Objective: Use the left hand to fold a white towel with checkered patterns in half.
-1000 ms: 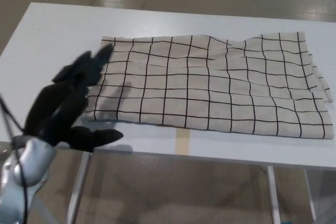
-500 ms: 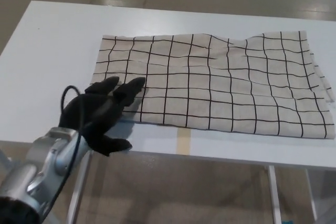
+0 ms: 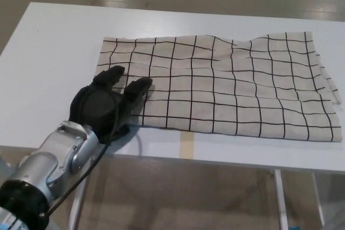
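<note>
The white towel point(image 3: 226, 84) with a black checkered pattern lies spread flat across the white table point(image 3: 54, 41), slightly rumpled along its far edge. My left hand point(image 3: 105, 103) hovers over the towel's near-left corner and hides it. Its two fingers point(image 3: 139, 87) are stretched out and apart above the cloth, pointing toward the far right. The thumb is hidden beneath the hand. The hand is open, with no cloth lifted. My right hand does not show.
The table's front edge point(image 3: 215, 157) runs just below the towel, with the floor and table legs point(image 3: 280, 197) beyond it. Bare tabletop lies to the left and behind the towel. My silver forearm point(image 3: 48, 171) comes in from the lower left.
My left hand has moved down and forward from above the towel's left edge and now hovers over its near-left corner; the thumb has gone out of sight. The towel has hardly shifted.
</note>
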Available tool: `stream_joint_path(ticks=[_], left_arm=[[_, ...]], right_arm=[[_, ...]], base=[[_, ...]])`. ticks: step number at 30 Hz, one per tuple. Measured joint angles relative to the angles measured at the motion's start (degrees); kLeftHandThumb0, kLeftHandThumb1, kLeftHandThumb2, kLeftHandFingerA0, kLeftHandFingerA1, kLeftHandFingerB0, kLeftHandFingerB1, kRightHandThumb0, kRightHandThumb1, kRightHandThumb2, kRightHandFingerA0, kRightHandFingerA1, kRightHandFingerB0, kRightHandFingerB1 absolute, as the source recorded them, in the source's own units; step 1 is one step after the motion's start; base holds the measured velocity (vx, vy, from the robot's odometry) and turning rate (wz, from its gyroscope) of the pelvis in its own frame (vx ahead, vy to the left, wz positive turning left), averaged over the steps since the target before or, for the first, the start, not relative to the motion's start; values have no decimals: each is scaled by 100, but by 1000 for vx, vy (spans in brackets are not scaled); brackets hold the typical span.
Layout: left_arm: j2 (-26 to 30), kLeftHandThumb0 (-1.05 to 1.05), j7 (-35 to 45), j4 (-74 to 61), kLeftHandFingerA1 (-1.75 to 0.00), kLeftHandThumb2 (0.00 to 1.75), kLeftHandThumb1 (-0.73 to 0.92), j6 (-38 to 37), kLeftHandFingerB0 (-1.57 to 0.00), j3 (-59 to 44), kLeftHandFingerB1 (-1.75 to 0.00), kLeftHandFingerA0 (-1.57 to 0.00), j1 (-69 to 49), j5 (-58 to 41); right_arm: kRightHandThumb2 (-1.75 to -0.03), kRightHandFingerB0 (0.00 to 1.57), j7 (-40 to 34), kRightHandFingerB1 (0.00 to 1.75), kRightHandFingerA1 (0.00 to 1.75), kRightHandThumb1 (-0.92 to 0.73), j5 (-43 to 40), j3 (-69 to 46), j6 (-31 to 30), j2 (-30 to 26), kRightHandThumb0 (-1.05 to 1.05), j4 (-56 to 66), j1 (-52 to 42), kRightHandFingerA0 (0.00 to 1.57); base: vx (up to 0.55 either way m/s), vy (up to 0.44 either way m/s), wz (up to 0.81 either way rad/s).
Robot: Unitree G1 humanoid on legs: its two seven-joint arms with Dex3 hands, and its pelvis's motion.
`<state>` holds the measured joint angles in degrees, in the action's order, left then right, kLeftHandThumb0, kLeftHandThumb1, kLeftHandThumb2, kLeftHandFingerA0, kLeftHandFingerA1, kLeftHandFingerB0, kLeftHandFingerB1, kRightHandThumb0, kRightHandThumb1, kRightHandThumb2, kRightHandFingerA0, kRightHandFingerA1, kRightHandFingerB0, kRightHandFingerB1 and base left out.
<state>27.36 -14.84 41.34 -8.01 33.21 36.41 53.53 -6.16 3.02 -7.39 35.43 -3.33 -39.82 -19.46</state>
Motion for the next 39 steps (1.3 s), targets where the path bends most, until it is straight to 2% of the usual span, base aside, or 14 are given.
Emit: stream_joint_path(ticks=[4,11,12,17,20,22,23,24,25,26,31,33,37,39], left_arm=[[-72,-30,-375,203,-14,70,44,52,-2,104,-24,-2,48,96],[-372,-33,-953,1022,-19,55,51,224,0,396,-17,0,368,251],[-451,-38,-1018,1233,-22,70,30,268,0,467,-27,0,447,275],[-799,-41,-1155,1956,-20,70,31,538,0,791,-27,0,701,345],[-906,-40,-1173,2157,-40,75,32,662,-3,874,-43,0,760,368],[-1078,-48,-1178,2404,-34,63,46,810,-14,949,-34,-15,801,383],[-1174,-40,-1179,2527,-71,55,49,903,-57,994,-50,-55,820,387],[-1174,-40,-1179,2527,-71,55,49,903,-57,994,-50,-55,820,387],[-1266,-36,-1179,2667,-141,55,50,1002,-94,1037,-77,-79,829,388],[-1324,-36,-1179,2753,-157,59,52,1075,-95,1062,-67,-79,833,387],[-1517,-42,-1179,2989,-159,56,49,1302,-81,1015,-52,-77,869,343],[-1496,-27,-1185,3000,-168,54,55,1294,-95,962,-68,-67,865,305],[-1365,-23,-1276,2950,-170,53,56,1129,-87,779,-96,-66,798,177],[-1252,-18,-1349,2899,-175,53,61,994,-56,636,-166,-69,741,91]], right_arm=[[-71,15,71,34,35,-62,-36,-6,-9,1,-47,58,-70,15],[-71,15,155,34,35,-62,-133,-11,-21,5,-46,169,-124,15],[-71,15,161,34,34,-63,-135,-6,-22,7,-45,187,-139,15],[-69,15,196,33,34,-64,-145,16,-69,9,-45,342,-265,16],[-69,15,209,33,34,-64,-146,24,-99,9,-45,396,-293,16],[-69,15,230,33,34,-64,-150,23,-122,4,-46,432,-325,16],[-69,15,245,33,34,-64,-153,23,-133,3,-45,447,-338,16],[-69,15,245,33,34,-64,-153,23,-133,3,-45,447,-338,16],[-69,15,257,33,34,-64,-155,23,-144,2,-45,462,-355,16],[-69,15,269,33,34,-64,-156,23,-150,3,-45,475,-369,16],[-69,15,286,33,34,-64,-156,20,-211,3,-46,560,-400,16],[-69,15,284,33,34,-64,-153,20,-234,4,-45,576,-389,16],[-71,14,286,33,35,-64,-153,19,-240,6,-46,564,-350,15],[-70,16,289,33,35,-64,-158,15,-246,7,-46,565,-347,17]], base=[[0,0,0],[0,0,0],[0,0,0],[0,0,0],[0,0,0],[0,0,0],[0,0,0],[0,0,0],[0,0,0],[0,0,0],[0,0,0],[0,0,0],[0,0,0],[0,0,0]])
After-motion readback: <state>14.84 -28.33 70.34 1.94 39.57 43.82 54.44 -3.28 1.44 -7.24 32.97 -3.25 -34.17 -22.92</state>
